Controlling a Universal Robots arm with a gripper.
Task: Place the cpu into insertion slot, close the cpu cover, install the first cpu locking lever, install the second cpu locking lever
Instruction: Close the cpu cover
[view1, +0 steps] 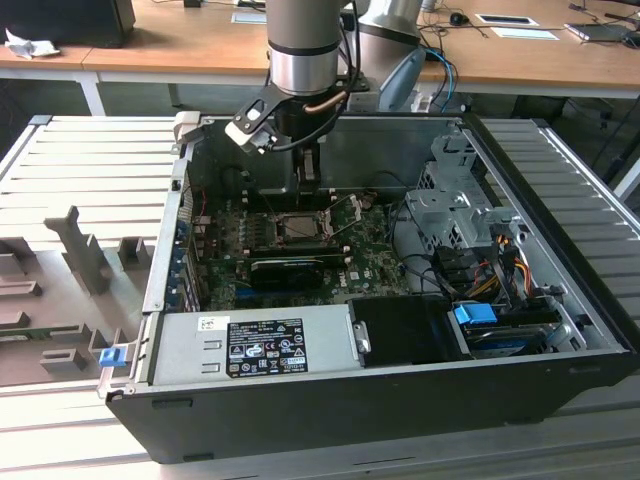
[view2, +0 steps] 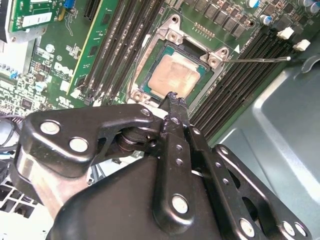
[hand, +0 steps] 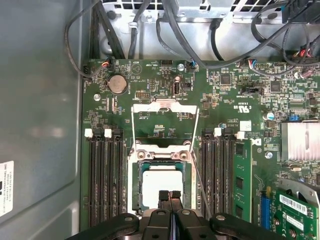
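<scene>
The cpu (hand: 159, 184) lies flat in the insertion slot (hand: 135, 186) on the green motherboard (hand: 235, 105); it is a pale tan square (view2: 172, 76) in the second wrist view. The cpu cover (hand: 165, 106) looks raised on its hinge beyond the socket. A thin wire locking lever (view2: 260, 59) sticks out free beside the socket, also seen slanting (hand: 201, 186) in the first wrist view. My gripper (hand: 170, 194) is shut with nothing between its fingers, tips (view2: 172, 97) over the near edge of the cpu. In the exterior view the gripper (view1: 310, 175) hangs just behind the socket (view1: 300, 226).
The open computer case (view1: 150, 300) walls in the work area. Memory slots (hand: 105, 175) flank the socket on both sides. Black cables (hand: 150, 30) run along the board's far edge. A power supply (view1: 250, 345) and drive bays (view1: 500, 320) fill the case front. A heatsink (hand: 300, 140) sits nearby.
</scene>
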